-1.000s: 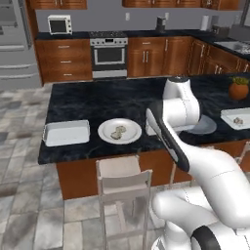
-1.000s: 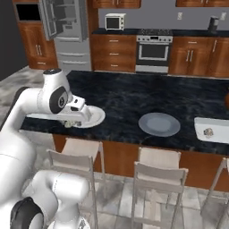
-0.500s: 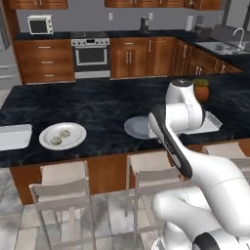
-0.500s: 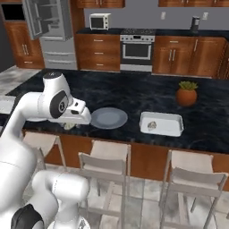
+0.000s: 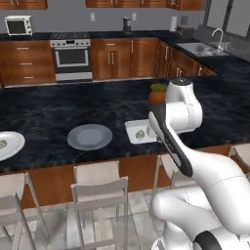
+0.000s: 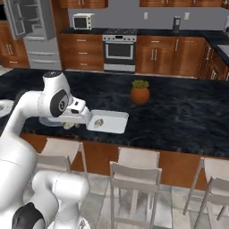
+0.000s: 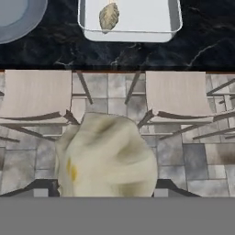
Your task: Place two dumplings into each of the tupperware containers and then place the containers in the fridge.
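Note:
My gripper (image 7: pixel 108 188) is shut on a pale, folded dumpling (image 7: pixel 108 156) that bulks large between the finger tips. In the right base view the gripper (image 6: pixel 69 125) hangs at the island's front edge, just left of a tupperware container (image 6: pixel 112 121). That shallow pale tray (image 7: pixel 128 34) holds one small dumpling (image 7: pixel 109 16) near its left end. The left base view shows the same container (image 5: pixel 132 131) with its dumpling (image 5: pixel 140 135) right beside my arm. The fridge (image 6: pixel 40 44) stands at the far left with its upper door swung open.
A round grey-blue plate (image 5: pixel 89 136) lies left of the container, and a white plate (image 5: pixel 7 144) sits at the far left edge. A potted plant (image 6: pixel 140 91) stands behind the container. Pale stools (image 7: pixel 36 94) line the island's front.
The whole scene has slid left in both base views, so the base has driven right along the island. The container with one dumpling now sits by the gripper, which keeps its dumpling.

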